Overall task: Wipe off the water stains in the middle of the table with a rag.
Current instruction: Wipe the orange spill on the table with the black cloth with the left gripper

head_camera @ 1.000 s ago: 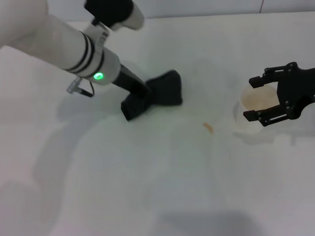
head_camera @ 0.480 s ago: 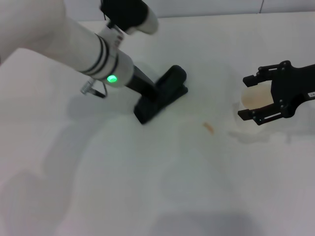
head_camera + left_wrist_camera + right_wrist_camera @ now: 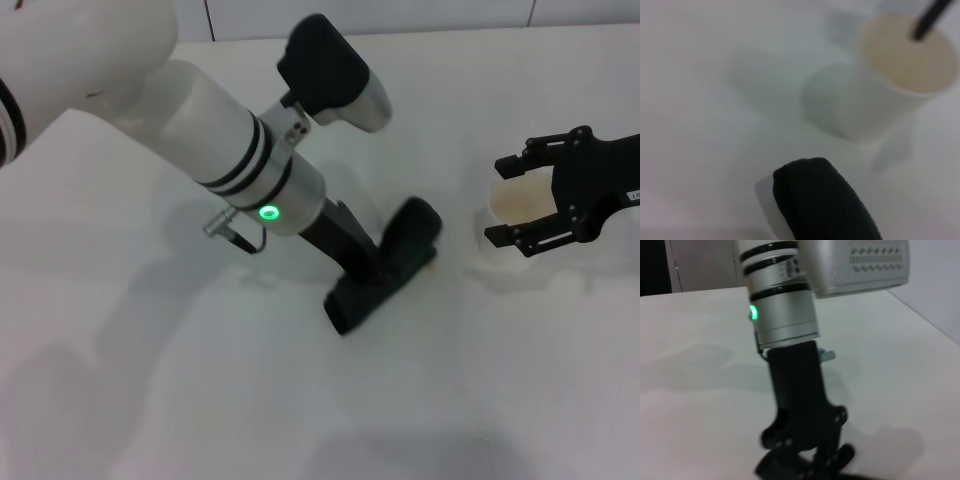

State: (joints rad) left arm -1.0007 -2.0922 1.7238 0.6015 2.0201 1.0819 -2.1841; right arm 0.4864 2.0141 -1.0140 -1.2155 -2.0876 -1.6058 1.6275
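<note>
The white table [image 3: 300,420] fills the head view, plain and smooth. Across it from the robot's left reaches the left arm, its white forearm ending in a wrist with a green light and a black gripper [image 3: 385,265] pressed down near the table's middle. That left gripper is clenched on the rag [image 3: 408,240], a dark, thick cloth bundle that lies on the surface and sticks out past the fingers toward the paper cup [image 3: 518,215]. The rag's far end sits just short of the cup, apart from it. In the left wrist view the rag's rounded black end [image 3: 822,200] shows close up, with the cup [image 3: 880,85] beyond it.

The right gripper [image 3: 545,200] hovers at the robot's right with its black fingers spread wide on either side of the cup, above its rim; it grasps nothing.

The cup stands upright; its inside looks pale tan, and whether it holds liquid cannot be told.

The water stains are mostly hidden; a bit of orange-brown blot shows beside the rag.
</note>
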